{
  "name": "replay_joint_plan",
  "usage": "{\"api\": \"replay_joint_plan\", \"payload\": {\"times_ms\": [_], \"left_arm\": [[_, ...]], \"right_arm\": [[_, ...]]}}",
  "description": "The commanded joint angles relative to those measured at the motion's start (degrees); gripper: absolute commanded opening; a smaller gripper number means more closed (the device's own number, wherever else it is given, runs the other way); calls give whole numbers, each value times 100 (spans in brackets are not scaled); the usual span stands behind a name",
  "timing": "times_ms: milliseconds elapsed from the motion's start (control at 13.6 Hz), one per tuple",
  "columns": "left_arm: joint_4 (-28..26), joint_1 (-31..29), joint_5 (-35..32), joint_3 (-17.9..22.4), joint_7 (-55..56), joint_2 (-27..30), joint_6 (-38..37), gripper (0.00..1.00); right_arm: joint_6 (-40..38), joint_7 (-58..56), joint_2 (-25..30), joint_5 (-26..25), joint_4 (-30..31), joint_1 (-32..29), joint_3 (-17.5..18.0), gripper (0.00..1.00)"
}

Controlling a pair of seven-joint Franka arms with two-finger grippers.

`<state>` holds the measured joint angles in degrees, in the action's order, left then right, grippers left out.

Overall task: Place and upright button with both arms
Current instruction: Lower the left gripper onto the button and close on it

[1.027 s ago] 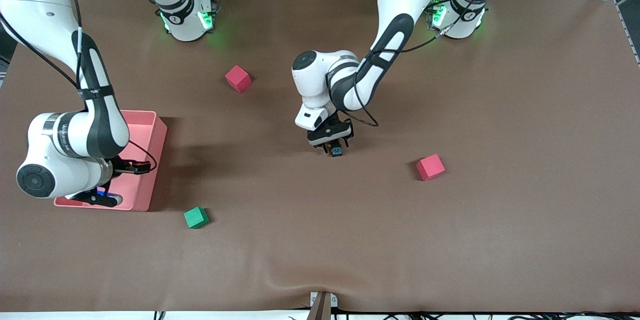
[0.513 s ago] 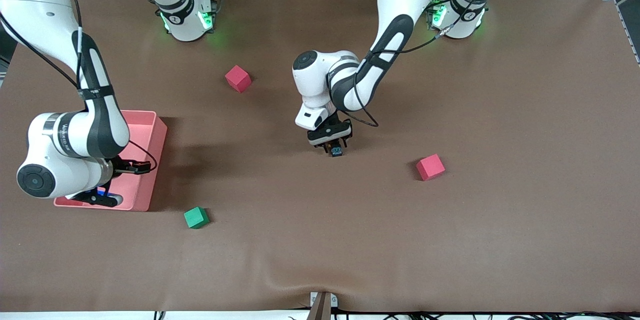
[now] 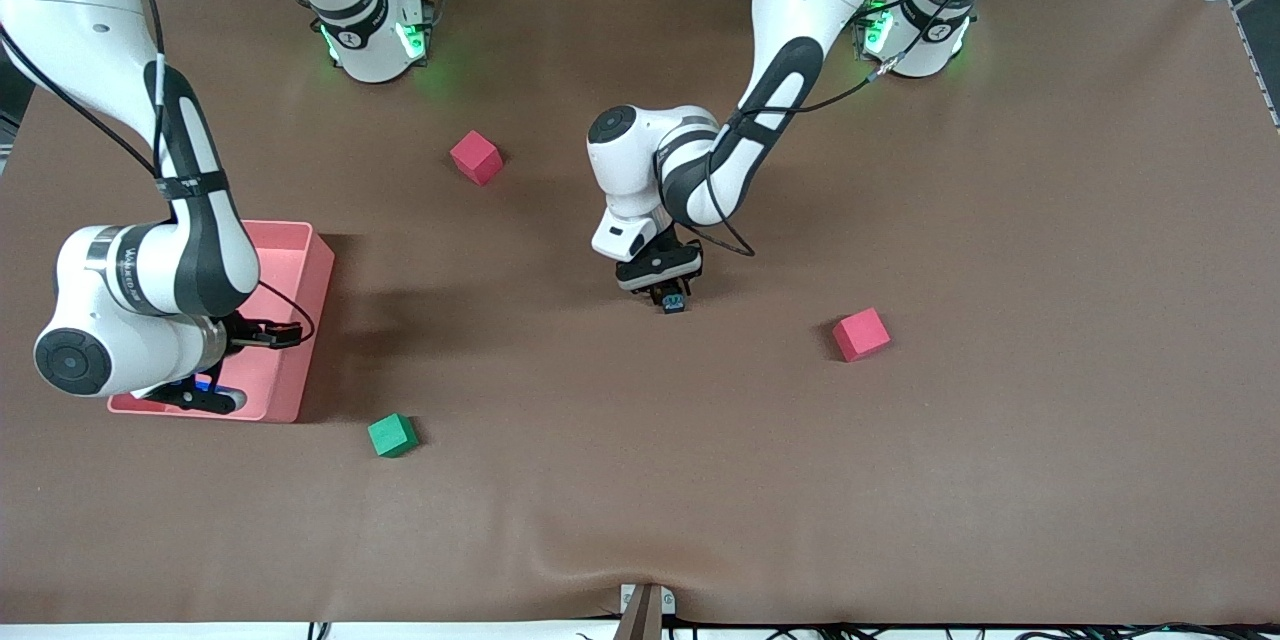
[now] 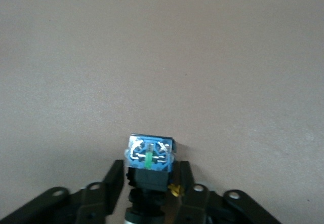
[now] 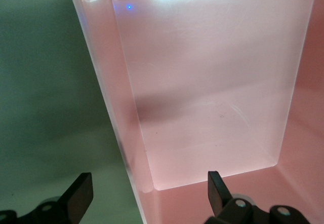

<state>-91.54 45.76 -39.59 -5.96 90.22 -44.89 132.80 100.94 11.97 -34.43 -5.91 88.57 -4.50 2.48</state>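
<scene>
Front view: left claw [image 3: 672,301] low at mid-worktop [image 3: 1000,420], right claw [image 3: 205,390] waiting over pink bin [image 3: 318,265]; left wrist: fingers [image 4: 114,181] closing on button [image 4: 149,158], blue base outward, likely for uprighting; right wrist: fingers [image 5: 81,191] spread, empty.

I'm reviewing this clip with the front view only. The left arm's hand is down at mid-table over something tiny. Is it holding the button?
Observer: Not yet. In the left wrist view the left gripper has its jaws closing on the button, on its black part, with the blue end pointing away from the hand.
Operator: Anything else near it?
Observer: No, that view shows only bare brown table around it.
Operator: And the right gripper over the pink bin?
Observer: The right wrist view shows the right gripper with jaws open astride one wall of the pink bin, holding nothing.
Operator: Anything in the bin?
Observer: Nothing lies on the part of its floor that shows.
</scene>
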Motion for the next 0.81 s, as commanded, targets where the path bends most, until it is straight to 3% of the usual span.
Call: {"api": "replay_joint_plan", "payload": {"times_ms": [0,73,367,733], "left_arm": [[-13,39,-163,25,258,24,97,8],[-4,39,-146,25,276,41,97,0],[241,-23,38,16,198,156,88,0],[514,-207,1135,7,162,349,79,0]], "right_arm": [[13,7,33,-113,29,-33,59,100],[13,7,33,-113,29,-33,59,100],[13,7,33,-113,20,-33,59,100],[22,7,33,-113,20,-33,59,100]]}}
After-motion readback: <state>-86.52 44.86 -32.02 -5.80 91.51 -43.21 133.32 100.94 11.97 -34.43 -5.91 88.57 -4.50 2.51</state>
